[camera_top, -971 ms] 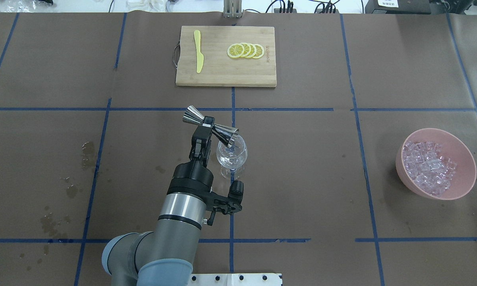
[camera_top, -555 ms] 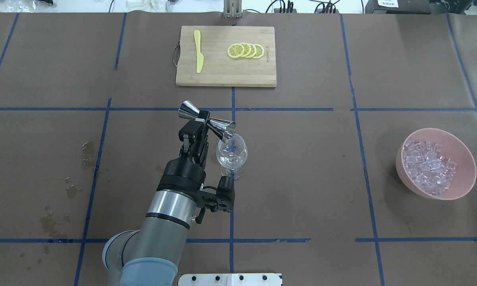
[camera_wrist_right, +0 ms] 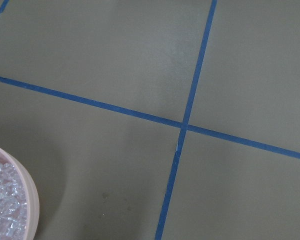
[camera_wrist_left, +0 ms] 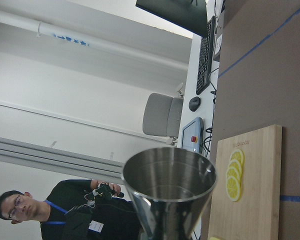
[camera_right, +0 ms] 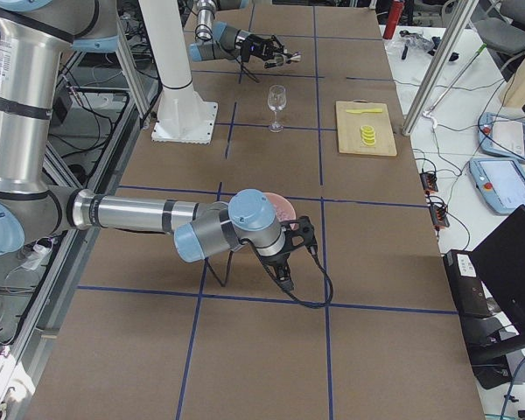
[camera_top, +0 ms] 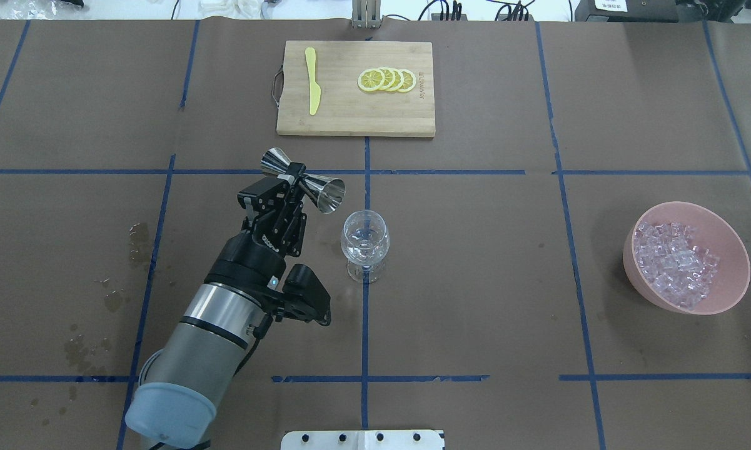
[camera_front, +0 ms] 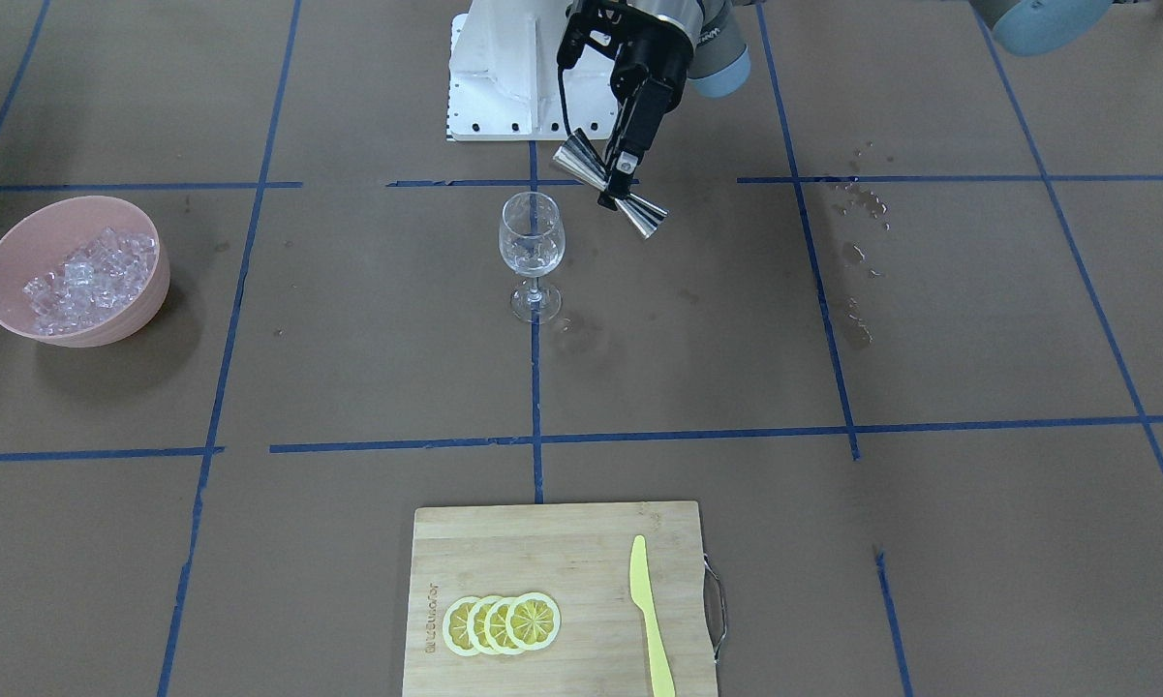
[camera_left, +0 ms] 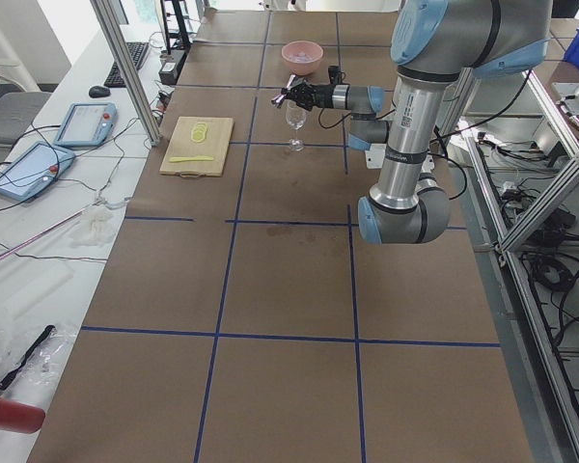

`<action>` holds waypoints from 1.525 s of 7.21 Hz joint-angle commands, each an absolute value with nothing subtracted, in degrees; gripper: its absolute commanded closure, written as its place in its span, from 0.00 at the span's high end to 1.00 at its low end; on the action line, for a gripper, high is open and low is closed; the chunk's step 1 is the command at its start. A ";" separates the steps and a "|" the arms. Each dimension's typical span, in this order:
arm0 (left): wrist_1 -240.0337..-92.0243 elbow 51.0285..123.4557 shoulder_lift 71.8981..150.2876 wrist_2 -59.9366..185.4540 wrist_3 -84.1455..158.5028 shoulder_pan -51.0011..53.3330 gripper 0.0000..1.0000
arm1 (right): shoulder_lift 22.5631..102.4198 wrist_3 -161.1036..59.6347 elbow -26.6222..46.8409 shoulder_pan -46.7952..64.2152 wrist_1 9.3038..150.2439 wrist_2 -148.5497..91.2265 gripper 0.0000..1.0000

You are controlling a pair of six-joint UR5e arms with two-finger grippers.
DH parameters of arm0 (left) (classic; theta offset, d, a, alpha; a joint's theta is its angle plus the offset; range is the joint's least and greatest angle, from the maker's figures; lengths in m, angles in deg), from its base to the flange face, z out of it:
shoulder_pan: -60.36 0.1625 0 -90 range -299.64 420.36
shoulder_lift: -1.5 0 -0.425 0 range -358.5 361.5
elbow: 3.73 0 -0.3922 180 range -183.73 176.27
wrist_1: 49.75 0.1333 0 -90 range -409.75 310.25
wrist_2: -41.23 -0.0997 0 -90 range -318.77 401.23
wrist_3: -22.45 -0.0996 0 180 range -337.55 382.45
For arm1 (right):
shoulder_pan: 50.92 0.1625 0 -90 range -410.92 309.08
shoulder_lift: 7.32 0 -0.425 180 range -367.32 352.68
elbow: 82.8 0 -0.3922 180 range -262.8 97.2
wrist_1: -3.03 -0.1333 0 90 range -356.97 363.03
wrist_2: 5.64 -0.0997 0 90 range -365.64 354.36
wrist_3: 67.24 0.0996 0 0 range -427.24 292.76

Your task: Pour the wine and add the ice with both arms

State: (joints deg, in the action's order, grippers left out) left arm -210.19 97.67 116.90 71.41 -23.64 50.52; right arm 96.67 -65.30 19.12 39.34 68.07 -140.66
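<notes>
Left gripper [camera_top: 294,174] holds jigger [camera_top: 324,190] sideways, mouth toward glass [camera_top: 364,241].

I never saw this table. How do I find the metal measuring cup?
Find the bamboo cutting board at the far side of the table, then come toward the robot to the wine glass. On the robot's left of the glass, the left gripper holds the jigger in the air: the only shiny steel hourglass shape, tipped sideways.

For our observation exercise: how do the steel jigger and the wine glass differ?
The jigger is opaque shiny metal; the wine glass is clear. The jigger is tilted sideways in the air, clamped by the left pincer; the wine glass stands upright on the table, untouched. Both are open-mouthed vessels.
</notes>
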 commanded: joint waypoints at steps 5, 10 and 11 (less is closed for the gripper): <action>-237.71 97.79 94.53 83.83 -18.38 46.65 0.00 | 96.66 -65.39 18.98 39.34 67.46 -140.73 1.00; -248.73 92.37 80.87 86.40 23.09 47.00 0.00 | 96.75 -65.30 14.59 39.34 61.12 -140.82 1.00; -248.91 92.69 80.95 85.62 24.72 47.00 0.00 | 96.92 -65.30 14.50 39.43 61.04 -140.82 1.00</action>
